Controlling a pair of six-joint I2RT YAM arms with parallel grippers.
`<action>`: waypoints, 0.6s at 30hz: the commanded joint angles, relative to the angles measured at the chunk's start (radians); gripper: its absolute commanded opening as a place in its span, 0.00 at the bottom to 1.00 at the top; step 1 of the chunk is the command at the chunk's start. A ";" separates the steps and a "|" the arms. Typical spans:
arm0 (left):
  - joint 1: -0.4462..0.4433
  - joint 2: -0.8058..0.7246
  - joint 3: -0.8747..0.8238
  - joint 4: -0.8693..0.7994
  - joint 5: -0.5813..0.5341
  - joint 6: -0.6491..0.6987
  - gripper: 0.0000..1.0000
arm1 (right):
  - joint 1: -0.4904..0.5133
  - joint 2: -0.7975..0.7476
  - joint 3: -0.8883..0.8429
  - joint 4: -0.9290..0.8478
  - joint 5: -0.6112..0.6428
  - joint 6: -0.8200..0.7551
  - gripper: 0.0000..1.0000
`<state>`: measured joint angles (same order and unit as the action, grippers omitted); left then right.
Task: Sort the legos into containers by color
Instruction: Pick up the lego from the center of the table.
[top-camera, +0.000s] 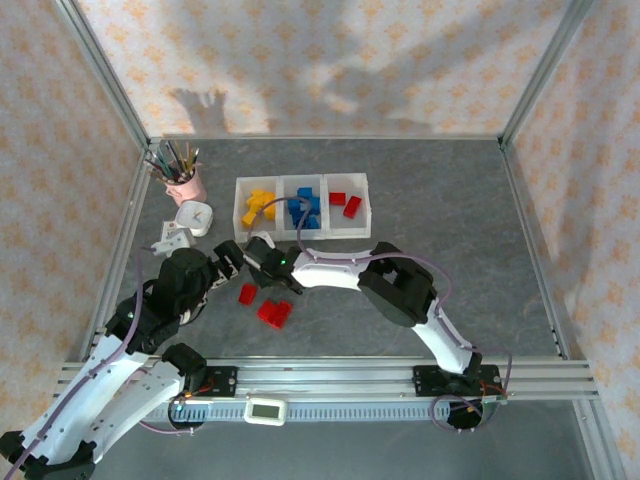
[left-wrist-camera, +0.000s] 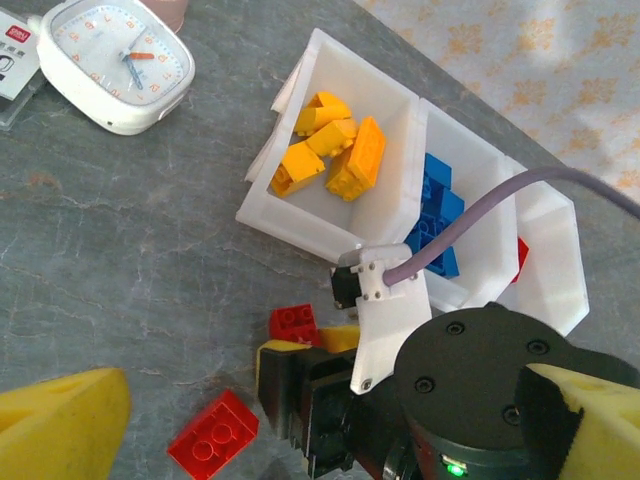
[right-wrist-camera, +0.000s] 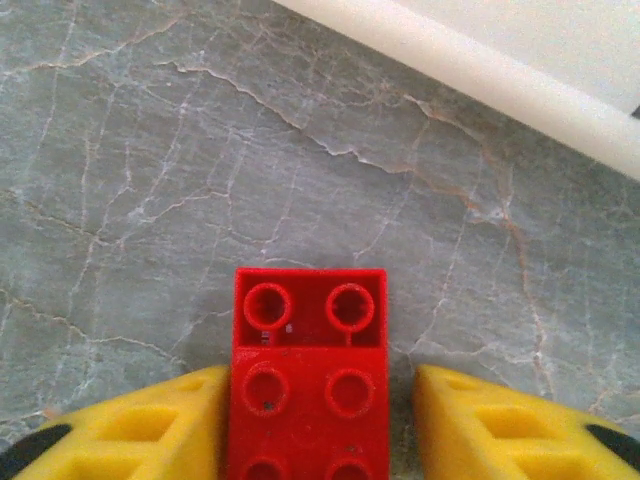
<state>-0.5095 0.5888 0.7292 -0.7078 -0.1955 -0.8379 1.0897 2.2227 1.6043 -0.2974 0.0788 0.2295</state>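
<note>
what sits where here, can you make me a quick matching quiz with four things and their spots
Things:
1. yellow bricks
2. blue bricks
3. clock
4. red brick

Places:
a. middle bin
b. in the closing right gripper
c. left bin
d. beside the pink cup

Pairs: 1-c, 2-a, 3-d, 4-b
</note>
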 joint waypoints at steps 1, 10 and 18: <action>0.007 0.005 -0.008 -0.015 -0.020 0.002 0.99 | -0.003 0.002 0.010 -0.028 0.037 -0.014 0.39; 0.007 0.028 0.014 0.047 0.041 0.034 0.99 | -0.021 -0.251 -0.181 0.029 0.097 0.023 0.21; 0.007 0.143 0.029 0.224 0.137 0.099 0.99 | -0.199 -0.542 -0.377 0.034 0.133 0.081 0.22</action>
<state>-0.5095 0.6991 0.7292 -0.5896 -0.1055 -0.7837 0.9611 1.7485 1.2667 -0.2718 0.1478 0.2775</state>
